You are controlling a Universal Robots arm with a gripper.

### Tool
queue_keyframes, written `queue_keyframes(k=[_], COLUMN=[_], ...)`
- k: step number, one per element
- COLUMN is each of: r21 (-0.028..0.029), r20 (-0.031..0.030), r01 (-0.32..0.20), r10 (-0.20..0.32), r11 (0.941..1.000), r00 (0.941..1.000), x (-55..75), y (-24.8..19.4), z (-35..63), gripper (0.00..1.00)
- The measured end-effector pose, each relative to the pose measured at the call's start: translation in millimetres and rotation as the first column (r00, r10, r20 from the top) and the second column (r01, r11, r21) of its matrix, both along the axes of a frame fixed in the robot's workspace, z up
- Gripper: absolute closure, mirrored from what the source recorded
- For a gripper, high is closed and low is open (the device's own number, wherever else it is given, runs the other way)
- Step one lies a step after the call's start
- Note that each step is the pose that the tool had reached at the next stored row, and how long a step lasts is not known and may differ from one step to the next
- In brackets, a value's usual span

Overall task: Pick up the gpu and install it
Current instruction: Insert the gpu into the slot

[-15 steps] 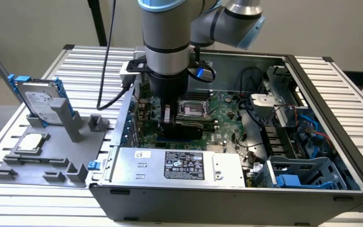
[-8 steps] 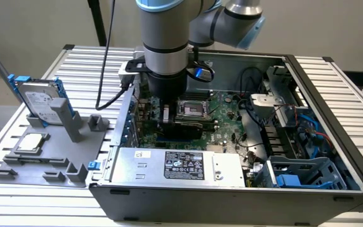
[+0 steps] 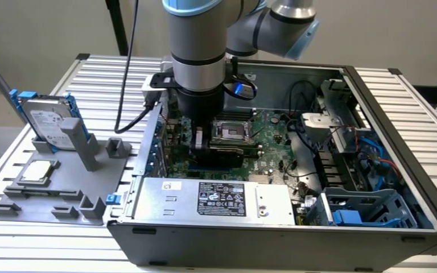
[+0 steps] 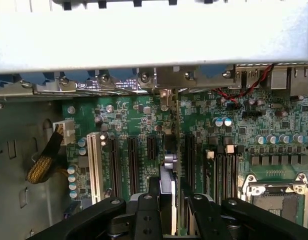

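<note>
Two black fingers [image 4: 146, 215] of the gripper [image 4: 175, 210] pinch one gpu [image 4: 178, 150], standing on edge over the motherboard [image 4: 234, 135] slots, its bracket at twelve o'clock near the case [image 3: 279, 239] rear wall; little room either side

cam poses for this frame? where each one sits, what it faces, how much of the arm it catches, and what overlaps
Exterior view: off the arm, raised, looking down into the open PC case on a slatted table; shows the arm's column and wrist, gripper low over the motherboard.
Wrist view: on the wrist, facing down along the black fingers at the expansion slots; they clamp the gpu, seen edge-on, standing in a slot.
Shared: motherboard, CPU socket, gripper.
</note>
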State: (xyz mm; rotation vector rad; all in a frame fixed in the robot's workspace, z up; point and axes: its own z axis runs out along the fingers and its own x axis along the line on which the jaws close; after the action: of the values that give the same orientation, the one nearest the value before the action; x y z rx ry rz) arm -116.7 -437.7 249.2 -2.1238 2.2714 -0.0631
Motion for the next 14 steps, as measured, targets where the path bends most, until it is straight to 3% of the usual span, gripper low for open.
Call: queue_keyframes(k=[7, 14], r21=[0.0007, 0.0068], r20=[-0.0001, -0.0001], r01=[0.000, -0.002], r10=[0.000, 0.002], r11=[1.0000, 1.0000], r00=[1.0000, 1.0000], x=[0.0, 0.1], y=[-0.4, -0.4], z=[-1.2, -0.7], gripper=[0.73, 0.73])
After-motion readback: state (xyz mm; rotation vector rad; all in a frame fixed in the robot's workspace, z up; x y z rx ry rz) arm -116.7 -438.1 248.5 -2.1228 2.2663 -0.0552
